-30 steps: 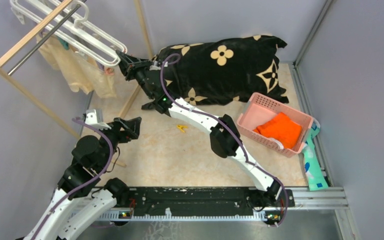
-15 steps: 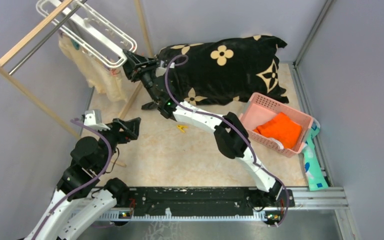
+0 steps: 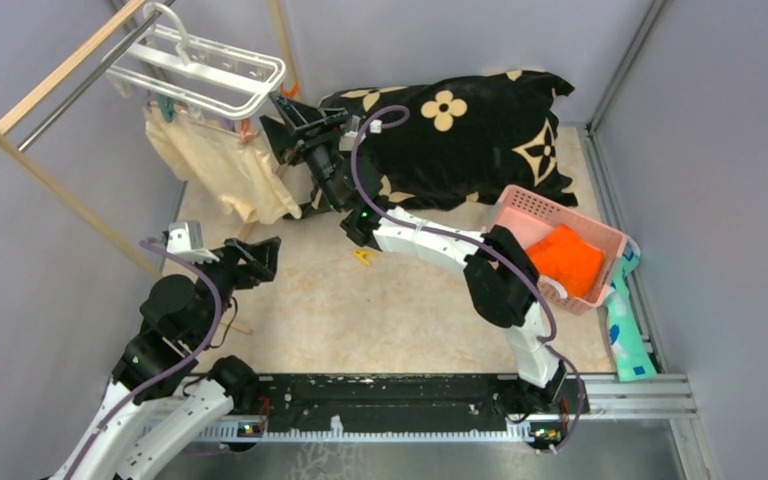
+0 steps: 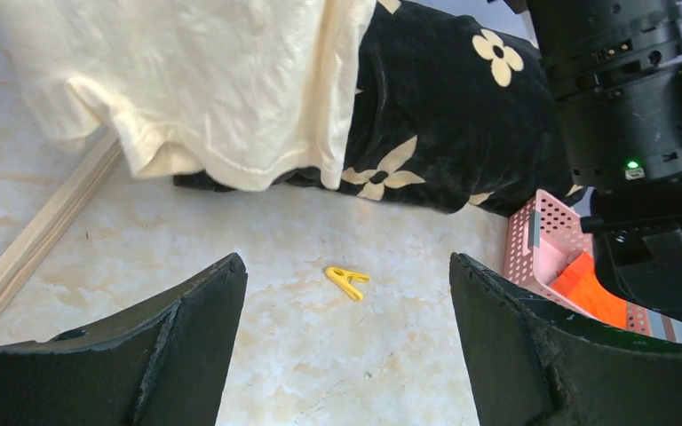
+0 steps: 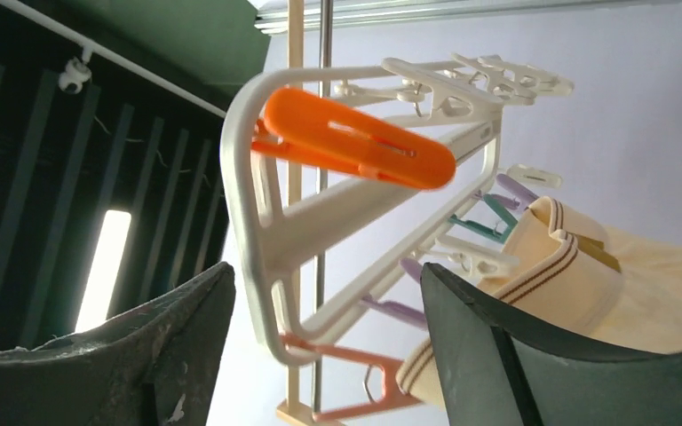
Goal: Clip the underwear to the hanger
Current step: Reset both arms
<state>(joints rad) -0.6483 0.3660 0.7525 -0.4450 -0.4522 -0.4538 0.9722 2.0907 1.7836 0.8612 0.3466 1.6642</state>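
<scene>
The right arm is stretched from its base at 5 o'clock in the top view toward 10 o'clock, with the elbow bent. The right gripper is raised and tilted upward, its jaws spread wide. The left arm is folded close to its base. The left gripper is aimed toward 2 o'clock, jaws parted wide.

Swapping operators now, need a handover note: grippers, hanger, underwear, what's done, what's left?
Left gripper: open, empty, high over the table.
Right gripper: open, empty, at the end of the hanger.
The hanger hangs on the rack; underwear hangs below, waistband in its clips.
Done: clipping looks finished; clip count unclear.
Left: probably back the right arm off; yellow clip lies loose on the table.
</scene>
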